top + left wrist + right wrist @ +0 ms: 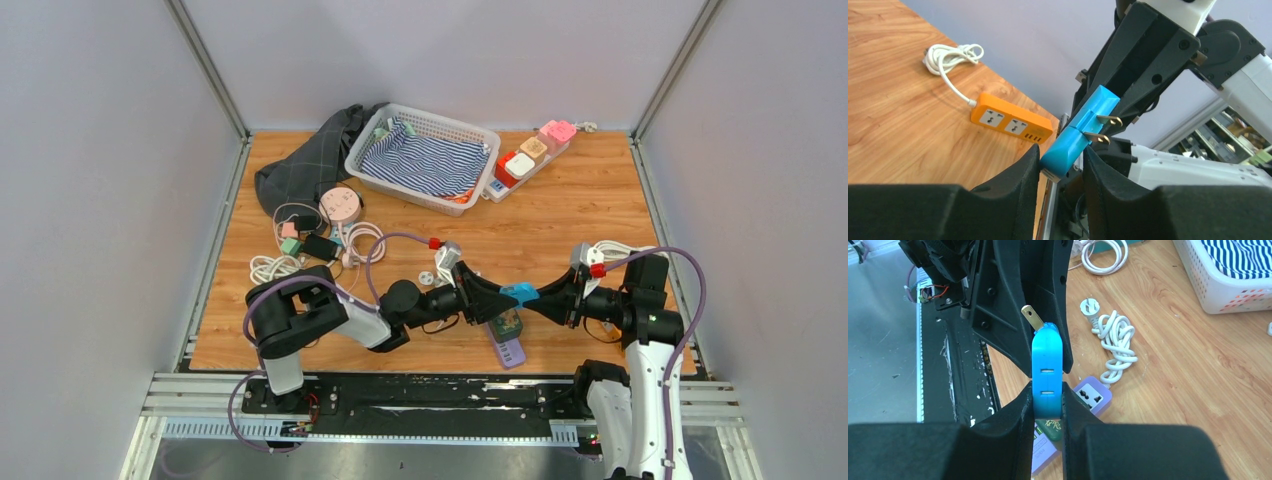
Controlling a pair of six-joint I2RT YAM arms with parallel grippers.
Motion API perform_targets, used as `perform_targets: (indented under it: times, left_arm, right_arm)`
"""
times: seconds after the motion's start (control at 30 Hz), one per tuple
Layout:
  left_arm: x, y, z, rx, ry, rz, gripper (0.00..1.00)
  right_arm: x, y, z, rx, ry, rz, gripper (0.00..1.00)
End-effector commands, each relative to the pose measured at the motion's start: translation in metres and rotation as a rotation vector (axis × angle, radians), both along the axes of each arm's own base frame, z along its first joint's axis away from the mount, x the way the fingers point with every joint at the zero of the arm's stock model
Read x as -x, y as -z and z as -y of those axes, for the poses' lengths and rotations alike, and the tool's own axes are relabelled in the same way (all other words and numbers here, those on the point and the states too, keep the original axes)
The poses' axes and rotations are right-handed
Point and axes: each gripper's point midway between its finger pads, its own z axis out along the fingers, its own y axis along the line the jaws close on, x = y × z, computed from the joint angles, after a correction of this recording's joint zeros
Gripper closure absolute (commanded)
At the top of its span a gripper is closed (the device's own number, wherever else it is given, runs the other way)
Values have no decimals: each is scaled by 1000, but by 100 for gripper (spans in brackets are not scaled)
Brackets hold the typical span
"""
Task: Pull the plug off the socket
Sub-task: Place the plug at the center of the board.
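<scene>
Above wood-grain tabletop (600,210), between grey walls (90,150): blue plug (520,293) aloft.

Surface (600,200): a wood-grain board, evenly lit, no hard shadows cast.
Walls (100,150): plain pale grey panels are set along the surface's left, far and right edges.
Posts (212,75): slim metal struts are fixed at the surface's two far corners.
Rails (400,395): aluminium rails and a black strip are laid along its near edge.
Floor (430,462): grey, seen below that near edge.

Glossy blue plastic plug (1048,365) with brass-coloured metal prongs (1109,120).
</scene>
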Motion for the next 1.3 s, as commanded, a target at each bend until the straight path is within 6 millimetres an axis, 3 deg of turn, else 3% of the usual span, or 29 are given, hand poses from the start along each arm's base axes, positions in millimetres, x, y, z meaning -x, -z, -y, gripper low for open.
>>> perform_targets:
  times: [0.0,0.07,0.13,0.27,0.53,0.9,1.07,1.13,1.27]
  left_arm:
    - [8,-19,4,61,48,31,71]
    - [8,-20,4,60,54,35,82]
    - [8,-21,3,63,58,40,90]
    - [11,-22,3,62,73,48,100]
    - [15,-25,1,65,90,70,100]
    - [17,-28,-2,72,109,60,100]
    - [14,-25,-4,66,99,52,100]
    - [13,-23,-6,61,95,48,100]
    - [10,-19,-8,53,84,40,100]
  right_arm:
    - [1,2,0,-20,5,-26,100]
    - [0,2,1,-20,9,-29,100]
    - [0,2,1,-20,10,-32,93]
    - [-1,3,1,-18,16,-36,83]
    - [-4,5,3,-16,30,-46,61]
    - [-8,7,4,-9,47,-56,51]
    - [-9,7,5,-7,51,-56,29]
    - [-9,7,5,-7,52,-56,2]
    - [-10,7,5,-5,55,-56,0]
